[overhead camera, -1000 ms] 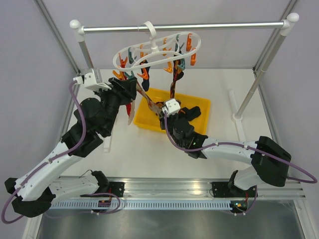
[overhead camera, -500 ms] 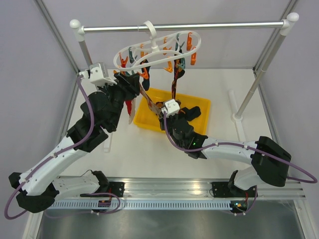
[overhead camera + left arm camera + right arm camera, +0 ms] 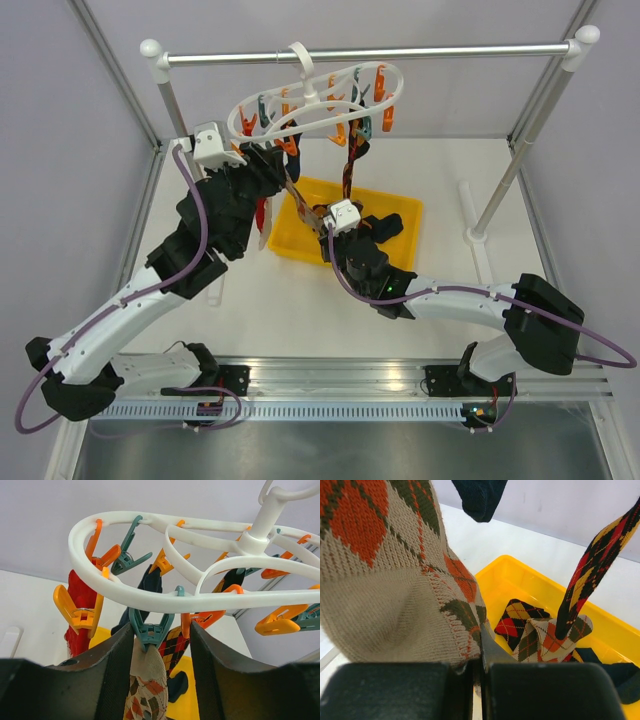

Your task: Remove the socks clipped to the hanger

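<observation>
The white oval hanger point(image 3: 310, 105) hangs by its hook from the rail, with orange and teal pegs. In the left wrist view the hanger point(image 3: 150, 597) holds a beige argyle sock point(image 3: 145, 680) in a teal peg point(image 3: 150, 630). My left gripper point(image 3: 161, 630) is open, one finger on each side of that peg and the sock's top. My right gripper point(image 3: 477, 665) is shut on the lower end of the same beige sock point(image 3: 395, 580). A red sock point(image 3: 82, 600), a navy sock point(image 3: 150, 582) and a black, red and yellow argyle sock point(image 3: 590, 575) also hang clipped.
A yellow bin point(image 3: 405, 212) sits on the table under the hanger, with several loose socks point(image 3: 540, 630) in it. The silver rail point(image 3: 370, 53) spans the back on two white posts. The right post's foot point(image 3: 480, 235) stands at the right.
My left arm has moved slightly right, bringing its open fingers around the teal peg. The right gripper has stayed, still gripping the beige sock.
</observation>
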### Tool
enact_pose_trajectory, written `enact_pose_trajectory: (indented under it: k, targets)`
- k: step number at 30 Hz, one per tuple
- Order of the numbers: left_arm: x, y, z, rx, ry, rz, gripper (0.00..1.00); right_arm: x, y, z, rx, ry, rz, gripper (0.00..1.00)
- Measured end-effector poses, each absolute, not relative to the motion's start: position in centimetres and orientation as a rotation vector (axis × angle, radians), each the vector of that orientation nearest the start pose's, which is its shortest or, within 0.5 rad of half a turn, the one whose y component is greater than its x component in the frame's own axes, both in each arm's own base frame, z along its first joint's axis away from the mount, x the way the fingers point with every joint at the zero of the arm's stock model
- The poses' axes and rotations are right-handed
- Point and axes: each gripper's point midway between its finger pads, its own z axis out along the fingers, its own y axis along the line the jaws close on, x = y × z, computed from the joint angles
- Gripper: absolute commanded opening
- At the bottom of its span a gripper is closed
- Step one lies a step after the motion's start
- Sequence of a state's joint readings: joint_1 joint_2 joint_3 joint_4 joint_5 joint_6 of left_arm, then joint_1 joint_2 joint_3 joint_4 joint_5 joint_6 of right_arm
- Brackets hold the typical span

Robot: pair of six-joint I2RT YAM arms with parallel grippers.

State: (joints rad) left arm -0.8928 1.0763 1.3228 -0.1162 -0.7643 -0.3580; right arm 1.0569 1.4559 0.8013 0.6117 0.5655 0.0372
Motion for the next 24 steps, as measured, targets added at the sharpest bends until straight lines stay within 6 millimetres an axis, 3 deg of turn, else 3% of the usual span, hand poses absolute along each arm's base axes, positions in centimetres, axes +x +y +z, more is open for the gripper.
enact_pose_trajectory:
  k: [9,12,19,24]
  targets:
    - [30.2,-18.6,46.2,-0.246,1.45,-0.424,0.44,29.8,33.9,22.2,-0.386,1.579,0.387,0.01]
    - [30.3,-18.7,46.3,-0.242,1.447,-0.419,0.36,29.8,33.9,22.2,-0.386,1.579,0.388,0.01]
    - [30.4,-18.7,46.5,-0.234,1.441,-0.413,0.08,29.7,33.8,22.4,-0.383,1.576,0.389,0.01]
    - [30.5,-18.8,46.6,-0.23,1.438,-0.412,0.02,29.9,33.3,22.2,-0.374,1.591,0.369,0.01]
